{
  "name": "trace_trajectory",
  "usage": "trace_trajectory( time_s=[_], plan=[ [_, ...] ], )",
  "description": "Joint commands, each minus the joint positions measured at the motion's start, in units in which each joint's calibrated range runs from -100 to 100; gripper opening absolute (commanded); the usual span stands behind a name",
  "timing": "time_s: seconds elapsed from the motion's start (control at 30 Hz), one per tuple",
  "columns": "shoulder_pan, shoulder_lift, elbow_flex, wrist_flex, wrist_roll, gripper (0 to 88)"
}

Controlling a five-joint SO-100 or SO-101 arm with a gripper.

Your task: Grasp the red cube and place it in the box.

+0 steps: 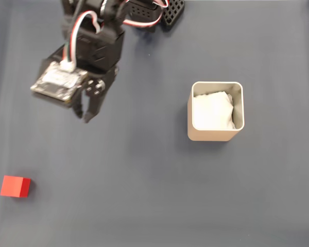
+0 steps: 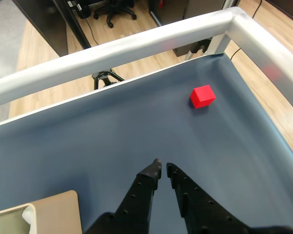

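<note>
The red cube [image 1: 15, 186] lies on the dark blue-grey table surface at the lower left of the fixed view, well below and left of my gripper [image 1: 84, 116]. In the wrist view the red cube [image 2: 202, 96] sits ahead and to the right of the gripper [image 2: 164, 167], near the table's corner. The black fingers are slightly apart with nothing between them. The beige box [image 1: 216, 135] stands upright at the right of the fixed view, with white paper inside. One corner of the box [image 2: 53, 214] shows at the wrist view's lower left.
A silver rail [image 2: 136, 44] bounds the table's far edge and right side in the wrist view, with wooden floor and an office chair beyond. The arm's black base and a perforated black part [image 1: 172, 13] sit at the top of the fixed view.
</note>
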Motion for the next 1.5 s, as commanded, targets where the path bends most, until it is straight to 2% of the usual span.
trace_trajectory(
  time_s=[0.0, 0.53, 1.2, 1.47],
  plan=[
    [2.14, 4.30, -8.19, 0.23, -0.29, 5.4],
    [8.96, 29.57, -36.45, 2.12, 0.05, 11.8],
    [13.78, 53.37, -66.53, 5.57, 1.12, 40.4],
    [14.42, 61.68, -75.74, 5.98, 1.32, 47.3]
  ],
)
